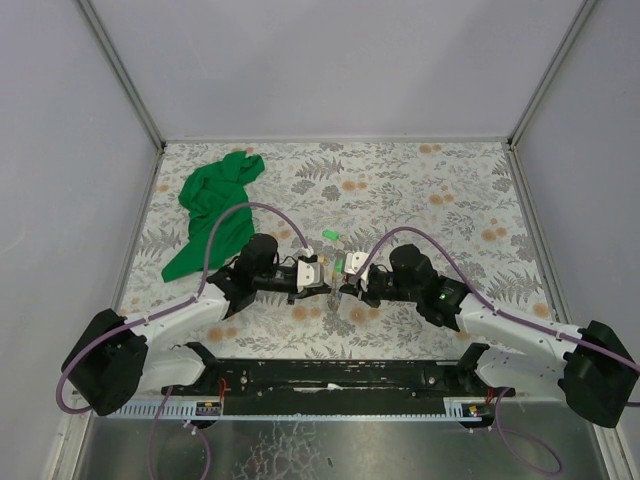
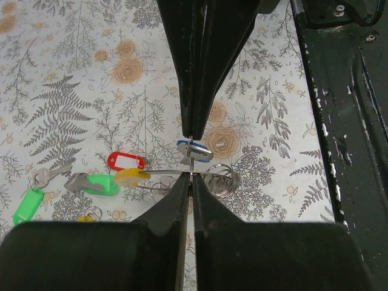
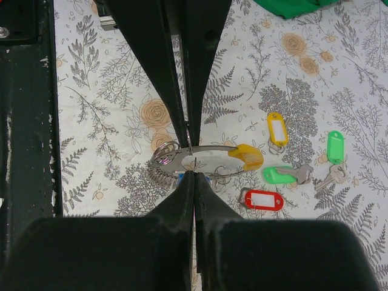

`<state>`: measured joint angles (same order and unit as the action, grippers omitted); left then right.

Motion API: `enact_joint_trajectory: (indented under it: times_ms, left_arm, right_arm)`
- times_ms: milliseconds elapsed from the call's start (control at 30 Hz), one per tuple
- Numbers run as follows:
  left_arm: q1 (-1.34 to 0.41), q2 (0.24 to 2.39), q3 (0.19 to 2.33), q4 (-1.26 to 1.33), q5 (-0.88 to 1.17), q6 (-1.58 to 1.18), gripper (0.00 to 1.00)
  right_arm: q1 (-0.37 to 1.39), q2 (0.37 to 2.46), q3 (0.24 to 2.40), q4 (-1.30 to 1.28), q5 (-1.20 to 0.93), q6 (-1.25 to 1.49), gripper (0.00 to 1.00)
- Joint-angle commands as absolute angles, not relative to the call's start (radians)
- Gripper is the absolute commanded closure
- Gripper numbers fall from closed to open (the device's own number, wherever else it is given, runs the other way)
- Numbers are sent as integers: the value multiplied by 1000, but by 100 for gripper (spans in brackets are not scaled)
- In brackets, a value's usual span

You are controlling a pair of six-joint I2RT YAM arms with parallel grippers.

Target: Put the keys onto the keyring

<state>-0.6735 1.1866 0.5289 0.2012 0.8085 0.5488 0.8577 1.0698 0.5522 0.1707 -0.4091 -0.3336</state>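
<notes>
The keyring [image 2: 215, 175] is a silver wire loop with a coil at one end and a yellow cap [image 3: 250, 156] at the other. It hangs well above the floral table. My left gripper [image 2: 190, 179] is shut on its wire near the middle. My right gripper [image 3: 194, 174] comes in from the opposite side and is shut on a blue-tagged key [image 2: 195, 150], which it holds against the keyring [image 3: 173, 159]. Loose keys lie beside it on the table: a red tag [image 3: 262, 199], a green tag with its key [image 3: 282, 175], a yellow tag [image 3: 277, 128] and another green tag [image 3: 335, 147]. In the top view both grippers meet at the table's near middle [image 1: 335, 280].
A crumpled green cloth [image 1: 215, 210] lies at the back left of the table. One green tag [image 1: 331, 236] lies just beyond the grippers. The black base rail [image 1: 330, 378] runs along the near edge. Grey walls [image 1: 60, 150] close in the sides and back.
</notes>
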Motion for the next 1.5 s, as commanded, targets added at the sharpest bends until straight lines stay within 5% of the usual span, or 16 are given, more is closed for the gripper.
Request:
enact_joint_trajectory:
  times_ms: [0, 1467]
  left_arm:
    - [-672, 1188, 561, 191, 835, 563, 100]
    - [-672, 1198, 568, 199, 822, 556, 100]
  right_arm:
    - [870, 1040, 576, 224, -403, -342, 100]
    - [874, 1068, 606, 184, -452, -346, 100]
